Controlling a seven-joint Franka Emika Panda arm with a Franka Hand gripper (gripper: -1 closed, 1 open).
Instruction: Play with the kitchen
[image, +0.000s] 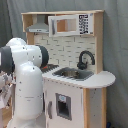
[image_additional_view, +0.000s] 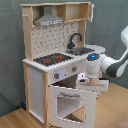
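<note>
Kitchen (image_additional_view: 55, 65) oven door ajar beside the jaws (image_additional_view: 85, 79).

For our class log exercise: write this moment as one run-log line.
arm: at kitchen front | oven door: partly open, swung out sideways | gripper: near door's top edge | hob: bare

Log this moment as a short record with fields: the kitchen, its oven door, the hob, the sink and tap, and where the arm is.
kitchen: white and light-wood toy kitchen, standing on a wooden floor
oven door: windowed oven door, hinged at the left, swung partly open in the second exterior view
hob: black hob with red rings, nothing on it
sink and tap: steel sink with black tap behind it
hood: grey hood above the hob
arm: gripper at the oven door's top edge
</note>
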